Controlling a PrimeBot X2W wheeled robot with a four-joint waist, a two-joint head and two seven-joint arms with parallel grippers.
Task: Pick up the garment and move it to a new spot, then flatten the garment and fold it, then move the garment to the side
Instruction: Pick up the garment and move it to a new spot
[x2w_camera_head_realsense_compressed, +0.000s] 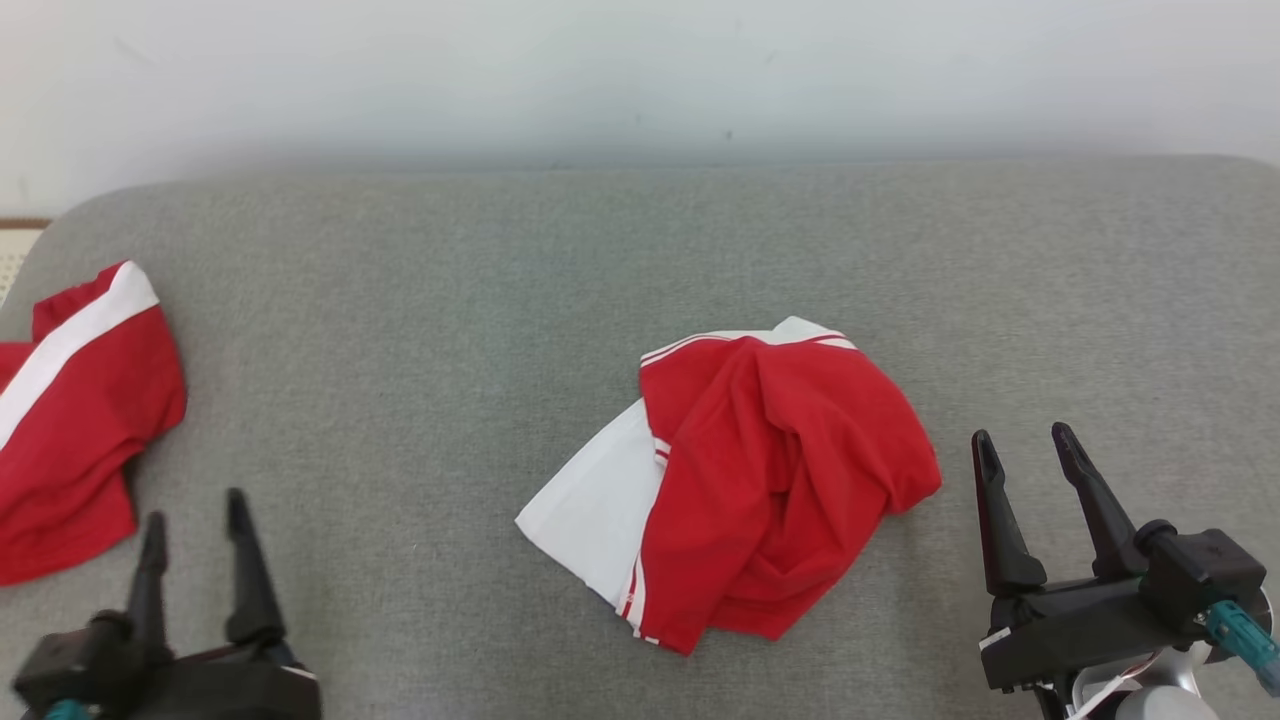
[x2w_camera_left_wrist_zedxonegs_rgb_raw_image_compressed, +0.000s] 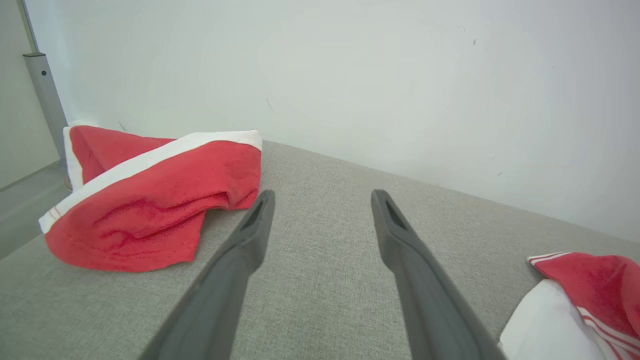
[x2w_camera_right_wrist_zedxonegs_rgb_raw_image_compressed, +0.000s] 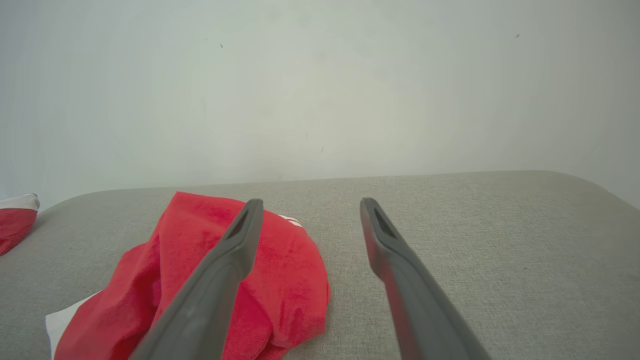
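The grey padded surface (x2w_camera_head_realsense_compressed: 450, 300) carries two red-and-white garments and ends at a pale wall (x2w_camera_head_realsense_compressed: 640, 70) along its far edge. The crumpled garment (x2w_camera_head_realsense_compressed: 770, 480) lies bunched near the middle of the surface, red cloth uppermost, with a white panel spread flat on its left side. The second garment (x2w_camera_head_realsense_compressed: 80, 430) lies at the left end of the surface, a white band across it. The left gripper (x2w_camera_head_realsense_compressed: 194, 508) sits over the near left part of the surface, jaws spread wide, holding nothing. The right gripper (x2w_camera_head_realsense_compressed: 1022, 434) sits over the near right part, jaws equally wide, holding nothing, just clear of the crumpled garment.
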